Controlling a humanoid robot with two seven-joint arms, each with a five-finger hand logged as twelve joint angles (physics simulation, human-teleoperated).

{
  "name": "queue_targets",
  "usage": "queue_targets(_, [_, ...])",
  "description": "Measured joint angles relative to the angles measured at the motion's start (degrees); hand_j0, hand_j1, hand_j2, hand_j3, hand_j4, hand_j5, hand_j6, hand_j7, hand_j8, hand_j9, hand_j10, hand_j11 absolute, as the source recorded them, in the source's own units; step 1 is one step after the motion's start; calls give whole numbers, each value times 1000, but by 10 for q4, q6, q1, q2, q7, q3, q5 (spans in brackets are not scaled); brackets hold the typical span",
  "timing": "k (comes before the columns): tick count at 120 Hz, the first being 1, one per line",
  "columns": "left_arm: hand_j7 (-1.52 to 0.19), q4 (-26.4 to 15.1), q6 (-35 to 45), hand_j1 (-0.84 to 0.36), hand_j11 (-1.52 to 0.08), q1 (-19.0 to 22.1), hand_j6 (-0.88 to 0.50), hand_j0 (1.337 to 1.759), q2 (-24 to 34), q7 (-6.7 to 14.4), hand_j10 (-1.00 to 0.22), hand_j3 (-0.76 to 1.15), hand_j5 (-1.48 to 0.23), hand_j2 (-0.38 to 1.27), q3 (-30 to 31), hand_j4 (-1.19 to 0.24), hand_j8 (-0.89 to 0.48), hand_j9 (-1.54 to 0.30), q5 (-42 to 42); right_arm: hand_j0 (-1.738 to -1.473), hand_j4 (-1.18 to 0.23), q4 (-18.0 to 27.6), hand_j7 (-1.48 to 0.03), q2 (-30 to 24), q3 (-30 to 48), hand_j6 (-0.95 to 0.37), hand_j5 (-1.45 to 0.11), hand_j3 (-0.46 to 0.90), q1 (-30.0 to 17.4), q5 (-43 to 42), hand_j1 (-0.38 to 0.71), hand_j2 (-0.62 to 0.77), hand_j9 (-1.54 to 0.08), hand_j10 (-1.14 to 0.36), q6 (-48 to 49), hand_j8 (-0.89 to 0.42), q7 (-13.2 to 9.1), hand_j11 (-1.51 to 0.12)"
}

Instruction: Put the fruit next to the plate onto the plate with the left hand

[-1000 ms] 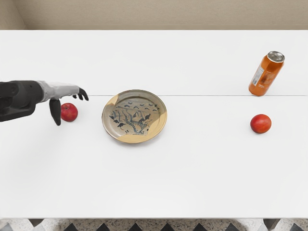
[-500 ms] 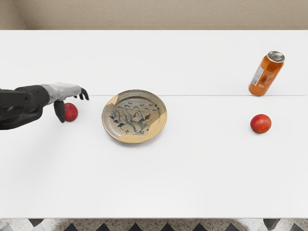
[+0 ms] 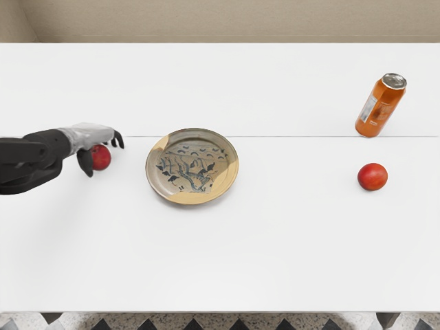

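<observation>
A small red apple lies on the white table just left of the patterned brown plate. My left hand comes in from the left edge and sits over the apple. Its thumb presses on the apple's near left side. Its dark fingertips curl down behind the apple, so the hand covers its top. The apple still looks to be at table height. The plate holds nothing. The right arm is out of view.
A second red fruit lies far to the right of the plate. An orange can stands tilted behind it. The table's near edge runs along the bottom.
The left hand has come down and closed around the apple, its thumb curling in. The apple has shifted slightly up and to the right.
</observation>
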Motion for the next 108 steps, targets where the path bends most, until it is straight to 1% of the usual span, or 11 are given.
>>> queue_targets(6, [-629, 1, 1, -120, -511, 0, -270, 1658, 0, 0, -387, 0, -501, 79, 2, -394, -387, -511, 0, -1658, -33, 0, -43, 0, 0, -33, -43, 0, 0, 0, -310, -7, -43, -33, 0, -33, 0, -43])
queue_targets(26, [-716, 1, 2, -224, -632, 0, -261, 1651, 3, -2, -481, 49, -616, 109, 5, -492, -481, -632, -1, -1658, -33, 0, -43, 0, 0, -33, -43, 0, 0, 0, -310, -7, -43, -33, 0, -33, 0, -43])
queue_targets(34, [-738, 1, 2, -280, -692, -1, -359, 1652, 3, -1, -527, 39, -681, 119, 6, -536, -528, -692, -1, -1658, -33, 0, -43, 0, 0, -33, -43, 0, 0, 0, -310, -7, -43, -33, 0, -33, 0, -43])
queue_targets(37, [-764, 1, 1, -318, -724, -1, -401, 1652, 4, -1, -549, 34, -713, 133, 6, -557, -498, -724, -1, -1658, -33, 0, -43, 0, 0, -33, -43, 0, 0, 0, -310, -7, -43, -33, 0, -33, 0, -43])
queue_targets(46, [-861, 1, 1, -379, -836, -1, -340, 1650, 4, -1, -618, 24, -823, 182, 6, -483, -424, -836, -1, -1658, -33, 0, -43, 0, 0, -33, -43, 0, 0, 0, -310, -7, -43, -33, 0, -33, 0, -43])
queue_targets(51, [-915, 1, 1, -460, -898, -1, -279, 1649, 4, -1, -657, 19, -885, 363, 6, -423, -368, -898, -1, -1658, -33, 0, -43, 0, 0, -33, -43, 0, 0, 0, -310, -7, -43, -33, 0, -33, 0, -43])
queue_targets(55, [-954, 1, 0, -472, -942, -1, -234, 1648, 4, -1, -684, 16, -935, 330, 6, -374, -327, -942, -1, -1658, -33, 0, -43, 0, 0, -33, -43, 0, 0, 0, -310, -7, -43, -33, 0, -33, 0, -43])
queue_targets(67, [-1039, -1, -1, -542, -1041, -1, -140, 1645, 4, -2, -744, 10, -1041, 407, 6, -273, -231, -1038, -1, -1658, -33, 0, -43, 0, 0, -33, -43, 0, 0, 0, -310, -7, -43, -33, 0, -33, 0, -43])
queue_targets(78, [-1091, -4, -2, -562, -1102, -3, -91, 1640, 4, -2, -777, 6, -1099, 453, 5, -227, -199, -1096, -1, -1658, -33, 0, -43, 0, 0, -33, -43, 0, 0, 0, -310, -7, -43, -33, 0, -33, 0, -43])
queue_targets(95, [-1128, -8, -4, -522, -1146, -12, -90, 1638, 6, -3, -812, 3, -1140, 366, 5, -226, -207, -1139, -1, -1658, -33, 0, -43, 0, 0, -33, -43, 0, 0, 0, -310, -7, -43, -33, 0, -33, 0, -43])
queue_targets(108, [-1159, -16, -8, -543, -1178, -35, -77, 1634, 17, -3, -821, 2, -1192, 455, 5, -220, -196, -1168, -3, -1658, -33, 0, -43, 0, 0, -33, -43, 0, 0, 0, -310, -7, -43, -33, 0, -33, 0, -43])
